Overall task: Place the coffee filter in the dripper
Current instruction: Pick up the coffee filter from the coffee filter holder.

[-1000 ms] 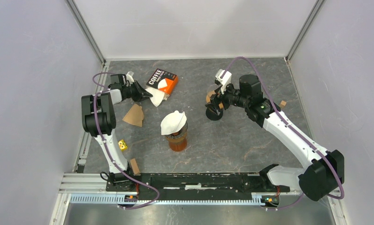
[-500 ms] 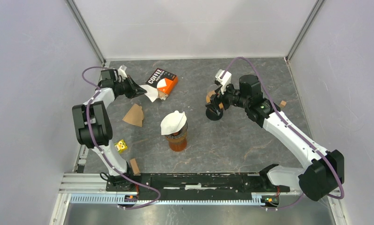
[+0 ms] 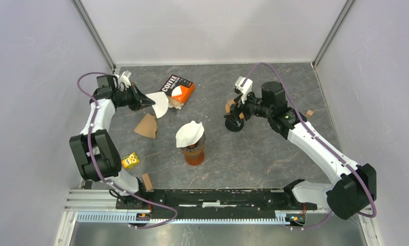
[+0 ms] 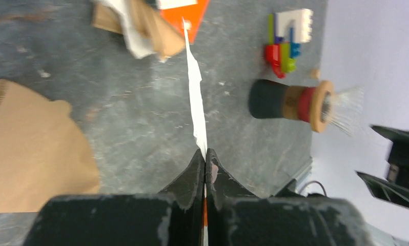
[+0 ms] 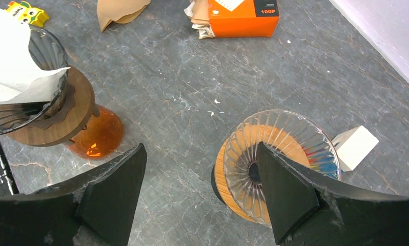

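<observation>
Left end effector (image 3: 148,102): jaws fully closed, pinching the near edge of a white filter (image 3: 160,104). In the left wrist view the filter stands edge-on, its long axis running straight out from the fingertips toward the filter box (image 3: 178,88). Its far tip is close to the box mouth, and whether it has cleared the box cannot be told.

The filter is held off the worktop (image 3: 253,159). A loose brown filter (image 3: 147,125) lies flat just below and near it.

The empty dripper (image 3: 234,117) lies well apart to the right, across the middle of the worktop. It sits under the right end effector (image 5: 200,148), whose jaws are spread wide and hold nothing. Contact with the dripper cannot be confirmed.

A second dripper (image 3: 190,134), already lined with a white filter, stands on an amber carafe (image 3: 194,154) nearer the left arm.

Judgement: the transfer runs rightward. The far half of the worktop offers open room, and the carafe assembly is the obstacle to pass behind.
</observation>
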`<state>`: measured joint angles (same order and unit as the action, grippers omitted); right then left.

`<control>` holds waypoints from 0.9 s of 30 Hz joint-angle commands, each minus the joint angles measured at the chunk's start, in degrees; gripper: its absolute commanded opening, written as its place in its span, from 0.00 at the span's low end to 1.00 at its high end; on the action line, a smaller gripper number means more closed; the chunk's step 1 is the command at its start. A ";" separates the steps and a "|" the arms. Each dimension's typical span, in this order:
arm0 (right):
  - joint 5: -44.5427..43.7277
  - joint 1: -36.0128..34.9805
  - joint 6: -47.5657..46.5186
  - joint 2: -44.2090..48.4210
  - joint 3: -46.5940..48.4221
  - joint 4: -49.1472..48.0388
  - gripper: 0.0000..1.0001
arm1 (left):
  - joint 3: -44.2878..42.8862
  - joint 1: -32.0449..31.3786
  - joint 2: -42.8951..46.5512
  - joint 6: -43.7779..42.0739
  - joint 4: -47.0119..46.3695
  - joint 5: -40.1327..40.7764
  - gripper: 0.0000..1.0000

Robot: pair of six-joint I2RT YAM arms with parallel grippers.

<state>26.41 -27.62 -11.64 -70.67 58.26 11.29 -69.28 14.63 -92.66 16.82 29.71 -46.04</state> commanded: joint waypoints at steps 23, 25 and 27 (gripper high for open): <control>10.66 0.45 1.95 5.88 9.50 0.13 0.87 | -16.73 -28.76 14.34 5.27 -4.91 -5.88 0.02; 9.90 0.97 0.53 6.90 9.20 1.55 0.87 | -17.64 -29.97 13.86 5.67 -5.72 -3.09 0.02; 9.74 1.25 -2.81 7.85 8.88 3.09 0.84 | -19.19 -31.24 12.95 6.24 -4.18 0.03 0.02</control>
<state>38.41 -27.14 -9.50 -65.34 66.22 11.68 -84.42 -14.81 -78.61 30.61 17.30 -55.44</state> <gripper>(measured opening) 0.865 0.032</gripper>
